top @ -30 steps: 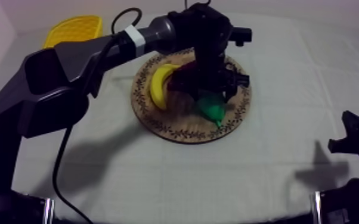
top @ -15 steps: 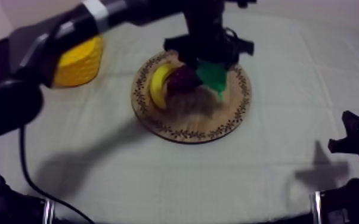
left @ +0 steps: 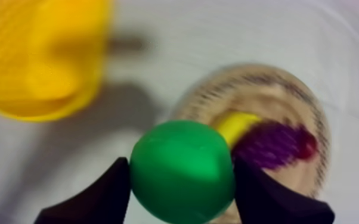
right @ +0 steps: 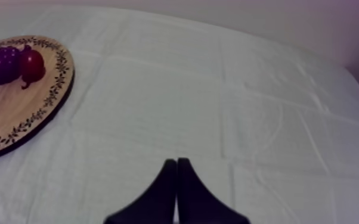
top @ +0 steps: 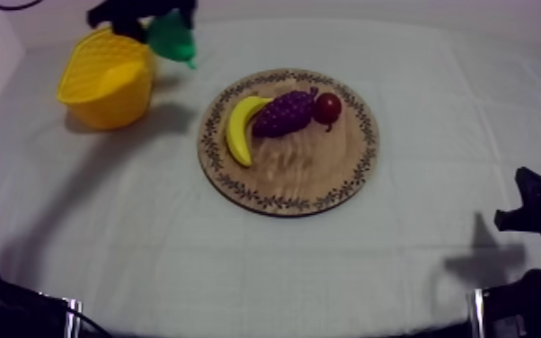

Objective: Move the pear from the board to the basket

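Holding the pear (top: 172, 40) is your left tool (left: 180, 168). Its two black fingers (left: 98, 199) press on the green fruit from both sides, so this tool is closed around the pear. The pear is in the air, off the wooden board (top: 288, 189) and not inside the yellow basket (top: 103, 81). In the top view you see it just beside the basket's far rim, on the side that faces the board. In the left wrist view the pear hangs above the bench (top: 418, 270), with the basket to one side of it and the board to the other.

The basket stands on the far left part of the bench, near the board but apart from it. On the far half of the board you find three fruits in a row. The banana (top: 241, 126) lies nearest to the basket, and the bunch of grapes (top: 285, 112) lies against it. The small red fruit (top: 328, 107) sits close against the other end of the grapes. The near half of the board is bare wood.

Your right tool (right: 176, 173) rests low at the right side of the bench, well apart from the board. Its fingers lie together as a narrow wedge with nothing between them.
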Motion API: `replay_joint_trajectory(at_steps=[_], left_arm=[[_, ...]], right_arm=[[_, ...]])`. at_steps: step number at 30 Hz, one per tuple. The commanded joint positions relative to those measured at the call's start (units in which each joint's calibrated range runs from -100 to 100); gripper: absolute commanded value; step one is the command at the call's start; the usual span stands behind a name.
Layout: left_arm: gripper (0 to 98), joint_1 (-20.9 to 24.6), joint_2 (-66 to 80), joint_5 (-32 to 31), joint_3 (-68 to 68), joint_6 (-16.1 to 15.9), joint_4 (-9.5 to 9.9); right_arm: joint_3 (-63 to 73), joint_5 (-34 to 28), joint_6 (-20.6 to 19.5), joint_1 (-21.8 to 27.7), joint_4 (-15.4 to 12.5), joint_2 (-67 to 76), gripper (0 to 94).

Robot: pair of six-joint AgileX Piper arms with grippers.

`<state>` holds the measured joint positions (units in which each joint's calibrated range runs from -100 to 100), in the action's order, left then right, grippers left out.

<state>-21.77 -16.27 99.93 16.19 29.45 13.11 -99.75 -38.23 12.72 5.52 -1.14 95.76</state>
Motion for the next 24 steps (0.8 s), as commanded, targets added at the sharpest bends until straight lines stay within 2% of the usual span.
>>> replay_joint_trajectory(at_steps=[1, 6, 11, 24], left_arm=[[50.0, 4.92, 2.33, 0.01, -5.04, 0.0, 0.6], [50.2, 9.7, 2.85, -0.74, -8.67, -0.2, 2.18], [50.5, 12.77, -0.25, -2.29, -8.06, -0.93, 2.84], [51.5, 16.37, -14.01, -6.59, 1.32, -3.67, 1.88]], right_arm=[[-0.03, 0.0, 0.01, -0.01, 0.0, -0.01, 0.3], [-0.03, 0.0, 0.01, -0.01, 0.0, -0.01, 0.3], [-0.03, 0.0, 0.01, -0.01, 0.0, -0.01, 0.3], [-0.03, 0.0, 0.01, -0.01, 0.0, -0.01, 0.3]])
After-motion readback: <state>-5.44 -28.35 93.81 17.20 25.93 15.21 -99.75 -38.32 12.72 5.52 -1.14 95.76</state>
